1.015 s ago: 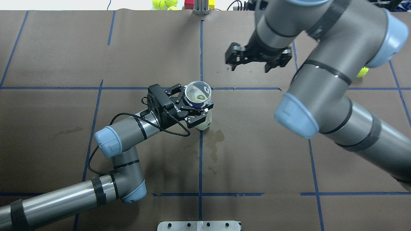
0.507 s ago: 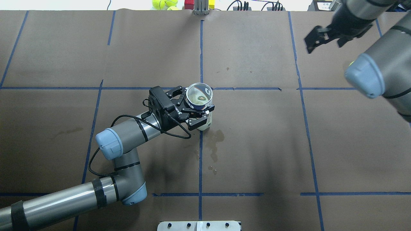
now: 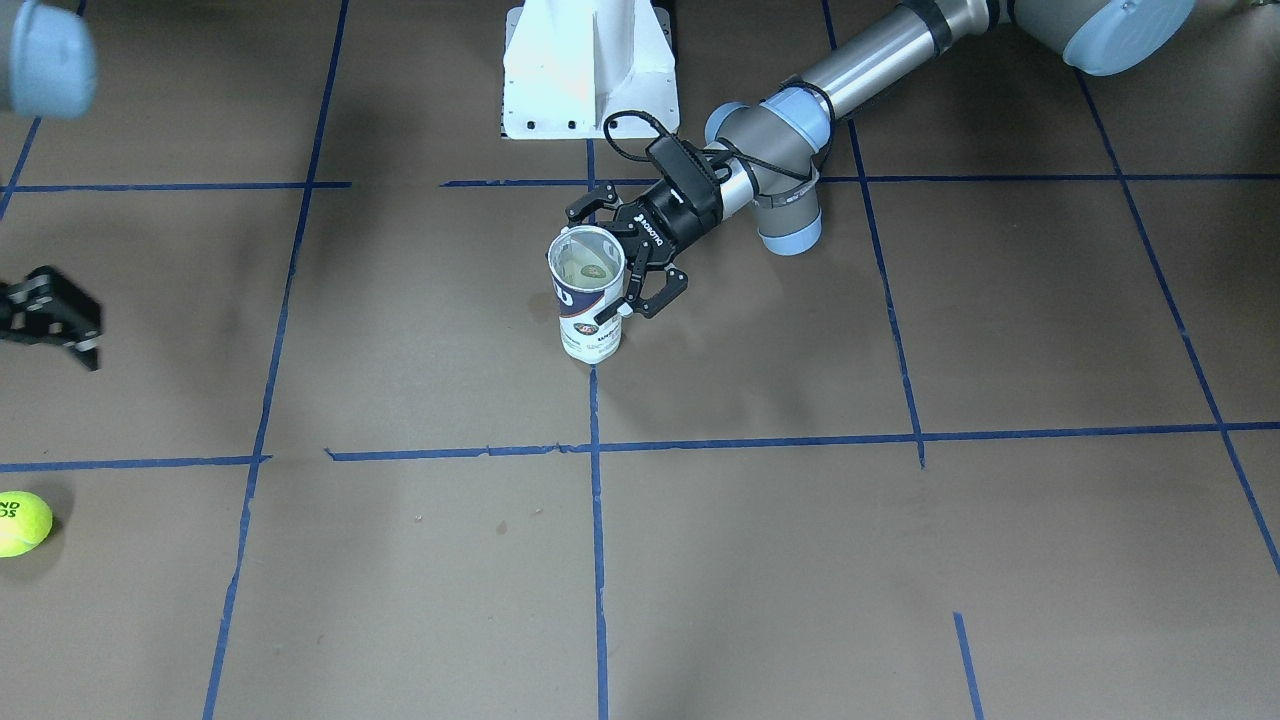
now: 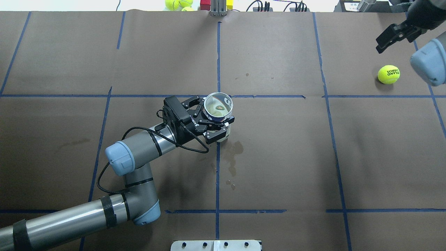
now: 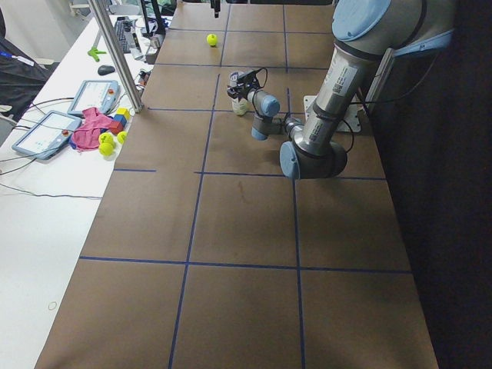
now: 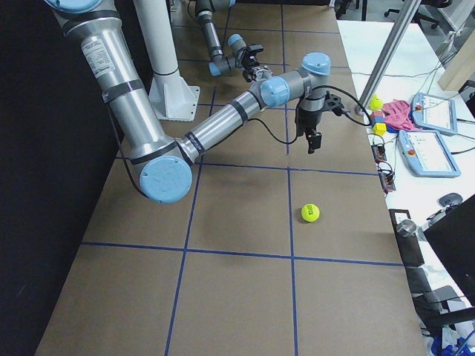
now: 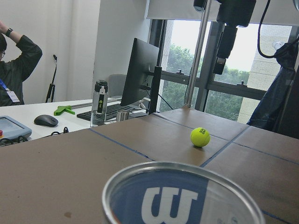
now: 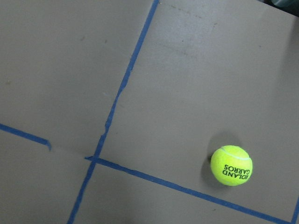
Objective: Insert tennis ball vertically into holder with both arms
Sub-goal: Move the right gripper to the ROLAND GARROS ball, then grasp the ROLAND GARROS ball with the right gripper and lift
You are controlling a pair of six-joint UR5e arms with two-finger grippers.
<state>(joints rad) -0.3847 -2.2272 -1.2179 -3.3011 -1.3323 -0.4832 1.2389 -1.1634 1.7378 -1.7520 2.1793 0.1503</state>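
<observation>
The clear Wilson can (image 4: pixel 218 105) stands upright with its mouth open at the table's middle, and also shows in the front view (image 3: pixel 589 312) and close up in the left wrist view (image 7: pixel 177 196). My left gripper (image 4: pixel 213 116) is shut on the can, one finger on each side. A yellow tennis ball (image 4: pixel 388 74) lies on the table at the far right, and also shows in the right wrist view (image 8: pixel 231 165) and the front view (image 3: pixel 20 522). My right gripper (image 6: pixel 311 142) hangs open and empty above the table, a little beyond the ball; one of its fingers (image 4: pixel 387 38) shows from overhead.
The white pedestal (image 3: pixel 590 70) stands at the robot's side of the table. Several spare tennis balls (image 4: pixel 177 4) and coloured blocks lie beyond the far edge. A stain (image 4: pixel 231 157) marks the paper by the can. A desk with tablets (image 5: pixel 54 127) runs along the far side.
My right arm has swung from above the table's middle to the far right corner, which uncovers the ball. My left gripper and the can have shifted slightly.
</observation>
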